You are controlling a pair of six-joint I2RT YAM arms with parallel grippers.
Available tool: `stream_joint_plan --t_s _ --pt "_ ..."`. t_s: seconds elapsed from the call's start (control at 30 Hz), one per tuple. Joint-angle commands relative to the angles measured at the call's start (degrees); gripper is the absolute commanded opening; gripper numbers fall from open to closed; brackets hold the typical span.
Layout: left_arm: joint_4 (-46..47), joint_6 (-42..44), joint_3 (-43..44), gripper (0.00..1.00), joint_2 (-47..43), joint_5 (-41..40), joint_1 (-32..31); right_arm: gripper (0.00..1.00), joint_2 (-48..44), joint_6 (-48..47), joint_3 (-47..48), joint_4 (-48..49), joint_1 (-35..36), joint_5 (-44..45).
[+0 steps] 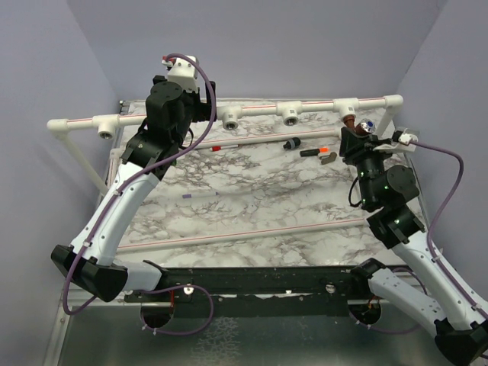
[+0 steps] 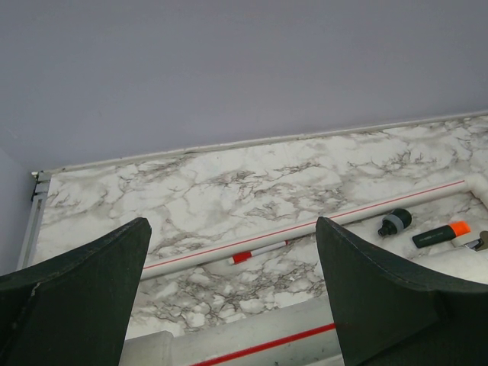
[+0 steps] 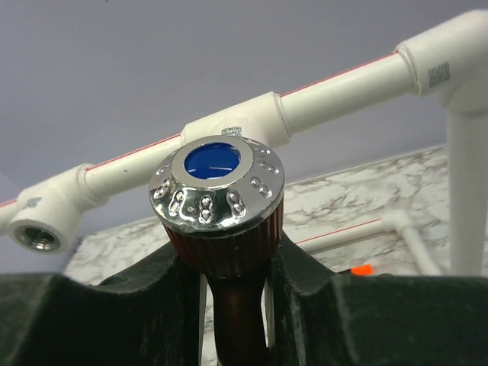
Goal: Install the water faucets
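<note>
My right gripper (image 3: 229, 267) is shut on the reddish-brown faucet (image 3: 217, 198), which has a silvery end with a blue centre and stands upright between the fingers. In the top view this faucet (image 1: 360, 126) is held at the back right, just below a white T-fitting (image 1: 345, 108) on the raised pipe. That T-fitting (image 3: 232, 126) shows right behind the faucet in the right wrist view. My left gripper (image 2: 232, 305) is open and empty, above the back pipe (image 2: 252, 339). The left arm (image 1: 164, 114) reaches to the back left. The green faucet is out of view.
The raised white pipe frame (image 1: 259, 113) carries several socket fittings (image 1: 230, 119). A thin white pipe (image 1: 252, 139) lies on the marble table. Near it are a red-banded pen (image 2: 255, 253), a black connector (image 2: 395, 222) and an orange-tipped marker (image 2: 438, 233). A white pen (image 1: 200, 195) lies mid-table.
</note>
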Motion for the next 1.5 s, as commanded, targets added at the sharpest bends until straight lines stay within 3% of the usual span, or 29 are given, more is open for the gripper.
stream_joint_plan --t_s 0.0,0.3,0.43,0.67,0.9,1.17,1.47 --pt "-11.5 0.6 -3.1 0.91 4.0 5.7 -2.4 0.0 -1.2 23.7 2.4 -0.6 1.3 -2.5" --pt "-11.4 0.6 -3.2 0.91 4.0 5.7 -2.4 0.0 -2.3 57.6 -0.2 -6.6 1.3 2.4" --pt "-11.4 0.6 -3.1 0.91 4.1 5.7 -2.4 0.01 -1.9 67.7 -1.7 -7.2 1.3 1.0" --pt "-11.4 0.6 -3.1 0.91 4.2 5.8 -2.5 0.0 -0.2 79.2 0.2 -12.3 1.3 -3.0" --pt "-11.4 0.5 -3.1 0.91 4.3 5.8 -2.6 0.01 0.0 79.5 2.9 -16.8 1.3 -5.2" --pt "-11.4 0.5 -3.0 0.91 4.6 5.6 -2.6 0.48 -2.9 75.4 3.9 -20.8 1.3 -2.5" --pt "-11.5 0.7 -3.0 0.91 4.8 5.3 -2.6 0.78 -4.9 69.2 6.9 -28.6 1.3 -0.3"
